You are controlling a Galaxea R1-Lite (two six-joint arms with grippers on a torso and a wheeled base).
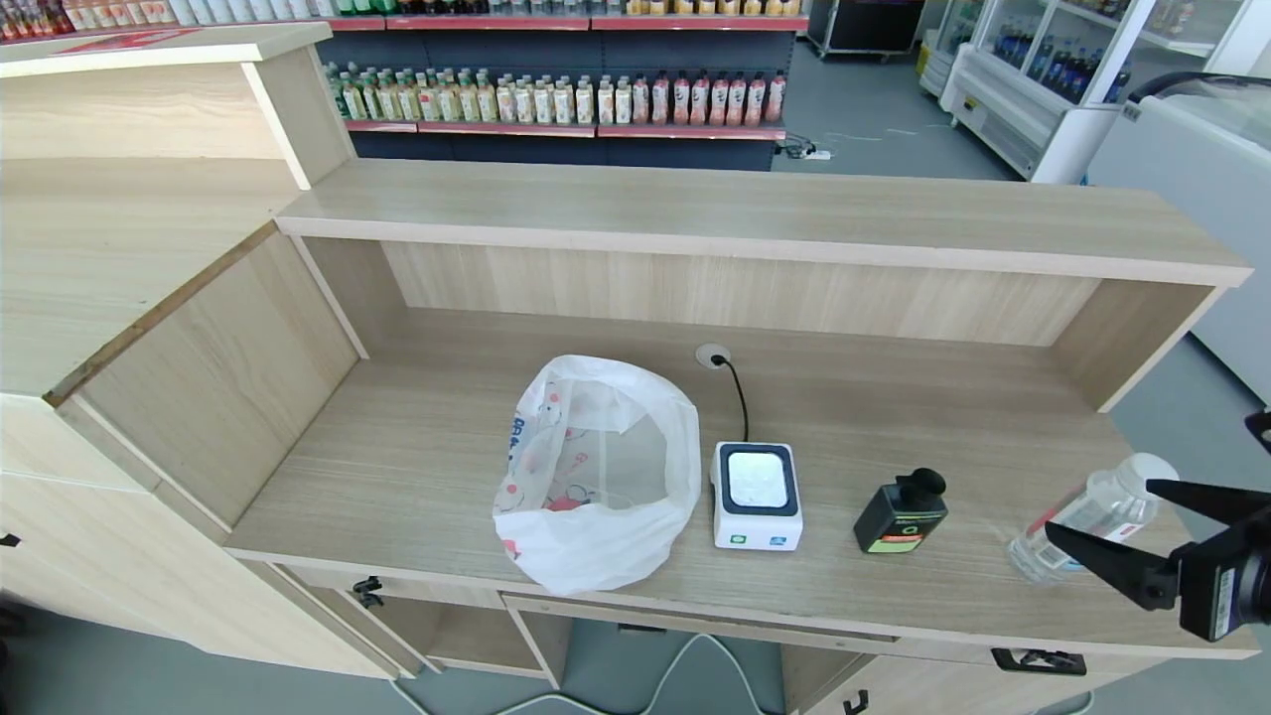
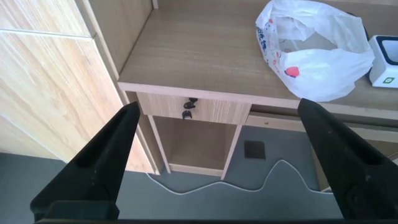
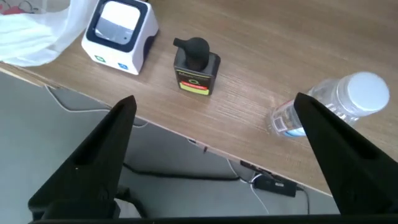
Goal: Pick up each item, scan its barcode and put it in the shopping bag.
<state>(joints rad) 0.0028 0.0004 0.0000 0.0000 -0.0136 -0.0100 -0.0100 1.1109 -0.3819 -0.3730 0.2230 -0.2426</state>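
The right gripper (image 1: pixel 1100 506) is spread wide, holding nothing, just beside the clear, white-capped bottle (image 3: pixel 339 99) at the right end of the counter (image 1: pixel 894 417). The left gripper (image 2: pixel 217 107) is also spread, empty.

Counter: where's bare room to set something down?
Widest bare patch: counter left of the shopping bag, up to the side wall. Also free behind the black bottle and water bottle. Crowded: front strip from bag through scanner to bottles.
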